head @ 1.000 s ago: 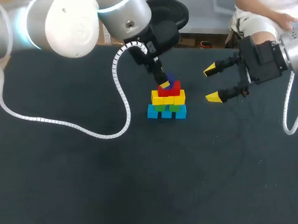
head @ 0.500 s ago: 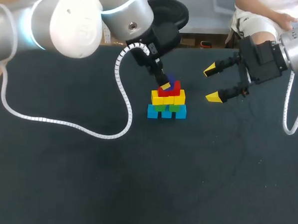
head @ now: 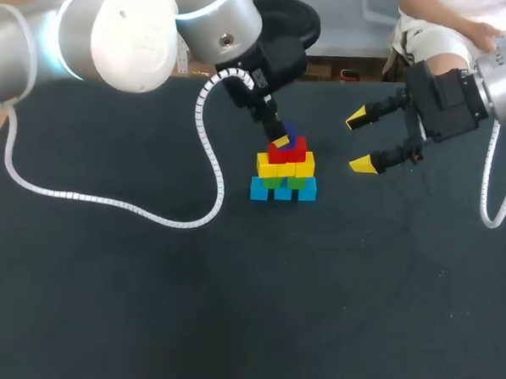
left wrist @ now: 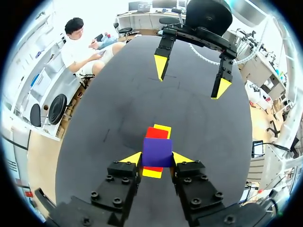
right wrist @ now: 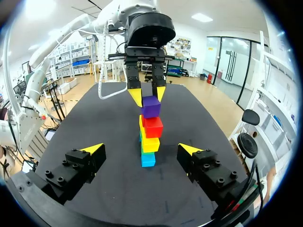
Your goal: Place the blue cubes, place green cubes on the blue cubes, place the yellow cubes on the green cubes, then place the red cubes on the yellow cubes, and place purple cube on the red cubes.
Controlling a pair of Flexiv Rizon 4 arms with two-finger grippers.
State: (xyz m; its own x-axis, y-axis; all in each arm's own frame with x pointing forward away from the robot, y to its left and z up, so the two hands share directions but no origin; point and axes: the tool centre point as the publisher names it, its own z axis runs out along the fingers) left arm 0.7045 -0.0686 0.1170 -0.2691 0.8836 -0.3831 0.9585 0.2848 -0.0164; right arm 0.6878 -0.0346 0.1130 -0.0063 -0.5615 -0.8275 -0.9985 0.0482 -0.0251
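Purple cube [right wrist: 151, 107] clamped in left gripper [left wrist: 157, 159], yellow tips on two opposite side faces. Sits at top of stack, on or just over red cubes [right wrist: 152, 126]; contact unclear. Below: yellow cubes [right wrist: 150, 143], green cubes [head: 296, 182], blue cubes [right wrist: 148, 160] on counter [head: 145, 303]. Right gripper [head: 360, 142] spread wide, well apart to the side, holding nothing. By look: small rigid block, light, smooth faces, likely slippy, not fragile. Best hold on flat parallel sides, mid-height. Stack loose and narrow; probably tips under any side push on release.
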